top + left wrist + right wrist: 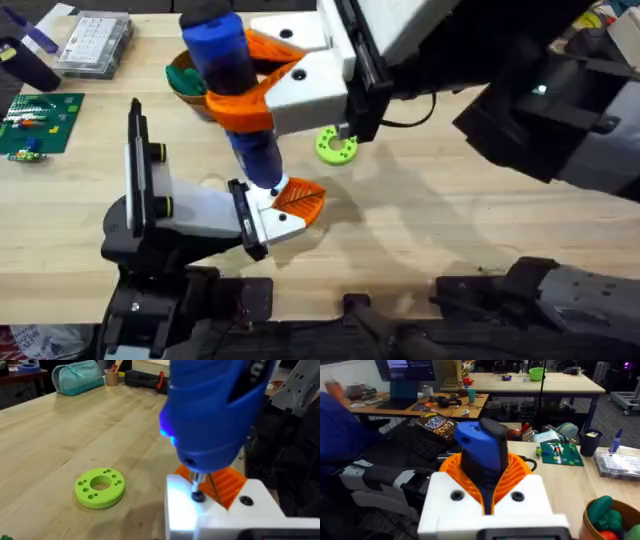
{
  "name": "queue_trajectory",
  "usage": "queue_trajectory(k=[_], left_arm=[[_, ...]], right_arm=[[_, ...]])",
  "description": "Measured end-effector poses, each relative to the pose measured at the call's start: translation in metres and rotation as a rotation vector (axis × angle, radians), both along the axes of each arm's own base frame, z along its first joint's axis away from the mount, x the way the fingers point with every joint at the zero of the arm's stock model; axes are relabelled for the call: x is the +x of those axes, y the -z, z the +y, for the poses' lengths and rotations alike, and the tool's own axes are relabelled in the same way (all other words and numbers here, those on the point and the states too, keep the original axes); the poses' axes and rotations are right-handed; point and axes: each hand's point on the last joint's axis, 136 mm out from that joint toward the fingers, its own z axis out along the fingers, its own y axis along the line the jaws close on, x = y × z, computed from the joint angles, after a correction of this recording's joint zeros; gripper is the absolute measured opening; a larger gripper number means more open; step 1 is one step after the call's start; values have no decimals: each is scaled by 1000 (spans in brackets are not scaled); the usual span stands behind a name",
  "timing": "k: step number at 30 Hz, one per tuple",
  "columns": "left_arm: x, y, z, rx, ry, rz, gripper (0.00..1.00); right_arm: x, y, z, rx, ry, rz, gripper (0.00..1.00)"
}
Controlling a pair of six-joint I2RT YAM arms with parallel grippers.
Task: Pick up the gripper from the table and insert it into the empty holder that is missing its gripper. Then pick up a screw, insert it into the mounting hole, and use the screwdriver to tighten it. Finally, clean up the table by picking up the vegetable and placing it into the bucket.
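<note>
My right gripper [250, 95] reaches in from the upper right and is shut on the blue screwdriver [232, 70], its orange pads [517, 477] wrapped around the barrel below the black cap [487, 426]. The screwdriver stands upright. Its bit rests on a dark screw [198, 495] in the white holder [220, 515] at the end of my left gripper [285, 210]. The orange ribbed gripper [301, 199] sits in that holder, just behind the bit [231, 483]. The brown bucket [182, 92] stands behind, with a green vegetable piece [600, 507] and something red inside.
A lime-green disc with holes [336, 146] lies right of the screwdriver. A clear parts box [95, 42] and a green circuit board [36, 122] sit at the far left. The right arm's bulk hangs over the table's right half.
</note>
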Motion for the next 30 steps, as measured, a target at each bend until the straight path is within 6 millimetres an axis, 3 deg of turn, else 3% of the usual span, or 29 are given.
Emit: queue_trajectory(k=[30], left_arm=[[0,0,0,0,1,0,9]], right_arm=[[3,11,1,-47,13,52,44]])
